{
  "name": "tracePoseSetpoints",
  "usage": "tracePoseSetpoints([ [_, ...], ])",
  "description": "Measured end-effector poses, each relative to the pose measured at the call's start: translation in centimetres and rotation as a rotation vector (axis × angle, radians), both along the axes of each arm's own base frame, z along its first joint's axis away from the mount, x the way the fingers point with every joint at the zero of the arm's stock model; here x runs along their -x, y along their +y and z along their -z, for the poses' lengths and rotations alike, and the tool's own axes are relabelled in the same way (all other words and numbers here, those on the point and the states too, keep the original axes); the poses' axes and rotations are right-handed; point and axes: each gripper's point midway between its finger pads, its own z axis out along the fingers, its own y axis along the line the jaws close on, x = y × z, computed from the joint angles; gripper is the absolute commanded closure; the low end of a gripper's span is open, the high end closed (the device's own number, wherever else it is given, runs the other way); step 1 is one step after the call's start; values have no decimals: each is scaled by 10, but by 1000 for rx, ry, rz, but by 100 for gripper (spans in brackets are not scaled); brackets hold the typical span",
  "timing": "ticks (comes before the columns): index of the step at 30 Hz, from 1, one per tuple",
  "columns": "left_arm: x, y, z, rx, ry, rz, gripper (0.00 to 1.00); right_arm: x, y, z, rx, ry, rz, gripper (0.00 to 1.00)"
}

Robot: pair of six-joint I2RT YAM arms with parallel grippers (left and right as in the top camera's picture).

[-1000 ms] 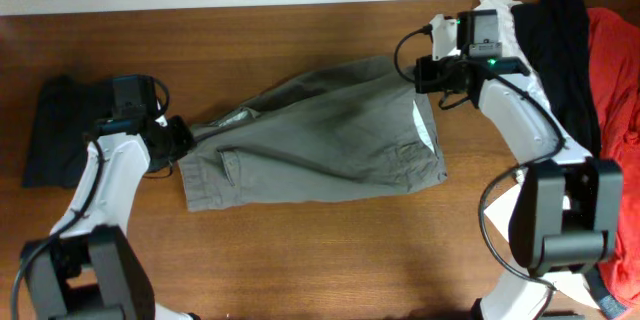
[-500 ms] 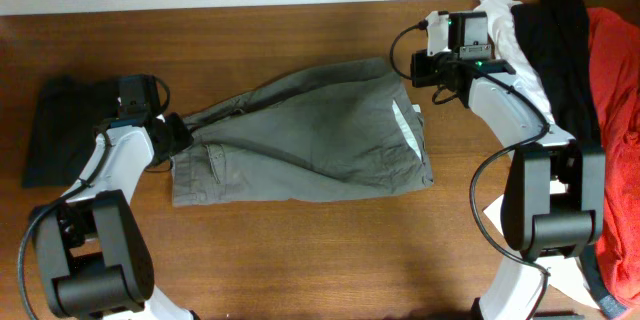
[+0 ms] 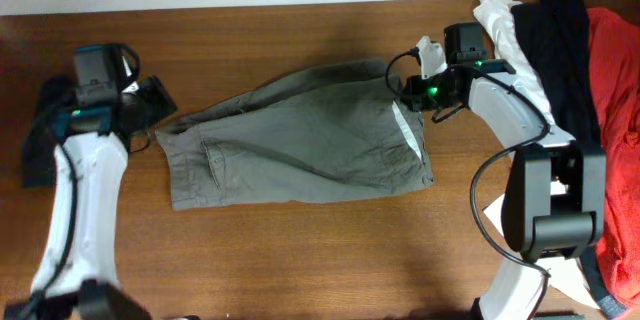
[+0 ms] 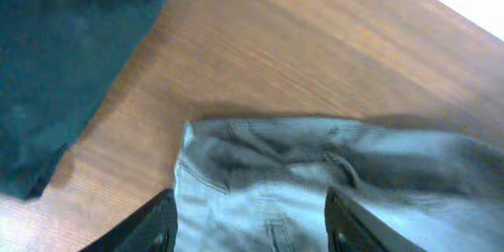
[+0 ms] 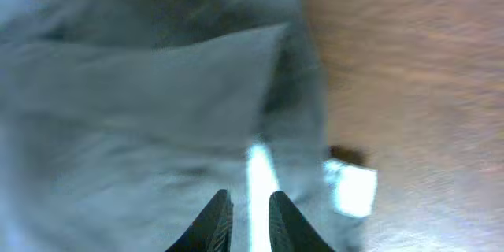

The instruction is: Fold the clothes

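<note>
The clothes (image 3: 300, 150), a grey-khaki trouser-like garment, lie folded and flat across the middle of the table, waistband to the left. My left gripper (image 3: 148, 102) hovers just off the waistband's upper left corner. In the left wrist view its fingers (image 4: 157, 224) stand wide apart over the cloth (image 4: 315, 173), holding nothing. My right gripper (image 3: 405, 95) is at the garment's upper right edge. In the right wrist view it (image 5: 246, 224) shows a narrow gap between its tips, just above the blurred cloth (image 5: 142, 110) and a white label (image 5: 353, 189).
A dark folded garment (image 3: 40, 160) lies at the far left, close behind my left arm. White (image 3: 500, 15), black (image 3: 565, 50) and red (image 3: 615, 80) garments are piled at the right edge. The table's back edge meets a white wall.
The left gripper has opened, let go of the waistband and pulled back up and to the left. The right gripper has opened slightly and moved lower at the garment's right edge. The garment has settled flatter.
</note>
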Motion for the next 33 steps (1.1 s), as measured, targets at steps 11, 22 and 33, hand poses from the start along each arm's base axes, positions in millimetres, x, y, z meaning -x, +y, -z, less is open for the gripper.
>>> tracePoseSetpoints([
  [11, 26, -85, 65, 72, 179, 217, 43, 58, 95, -27, -133, 27, -360, 77],
  [22, 8, -102, 174, 73, 320, 267, 43, 69, 119, 66, -33, 165, -431, 73],
  [33, -16, -105, 179, 30, 274, 270, 44, 6, 54, 66, 174, 72, -120, 68],
])
